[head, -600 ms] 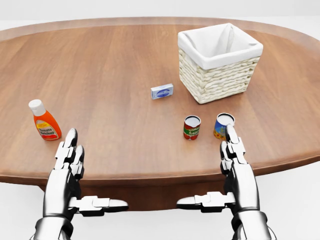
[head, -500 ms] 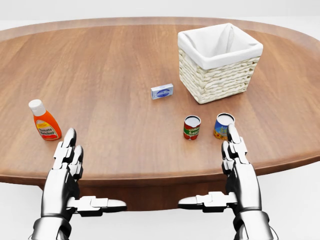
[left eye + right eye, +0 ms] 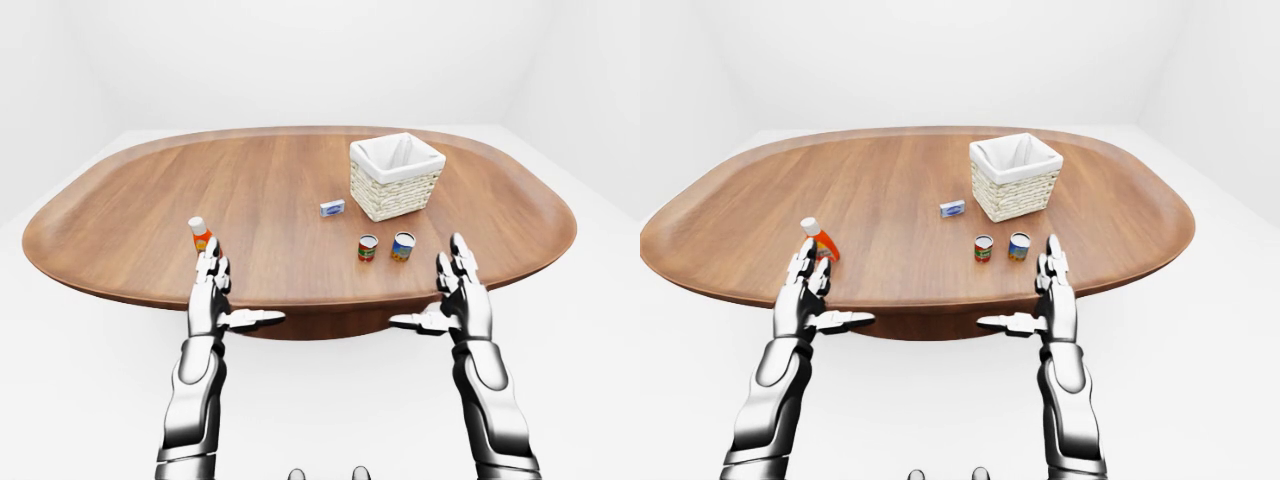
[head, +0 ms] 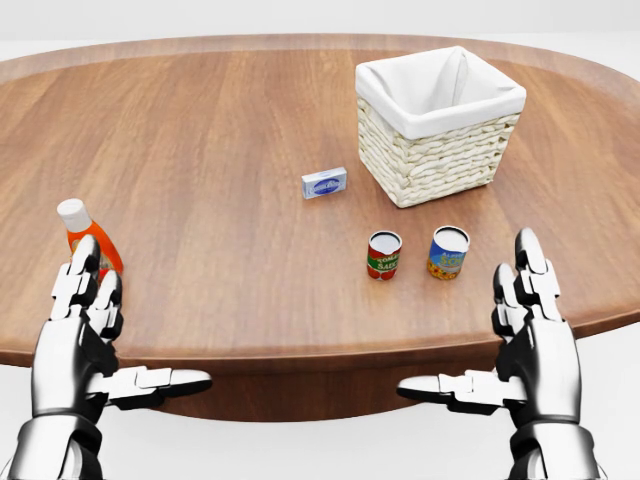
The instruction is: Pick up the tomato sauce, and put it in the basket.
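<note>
Both hands, left hand and right hand, hover with fingers spread, holding nothing, at the table's near edge; tomato sauce can stands inward, basket toward the top right

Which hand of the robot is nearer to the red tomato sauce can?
The right hand. It is below and right of the tomato sauce can, past the blue can. The left hand is far to the can's left, by the orange bottle.
</note>
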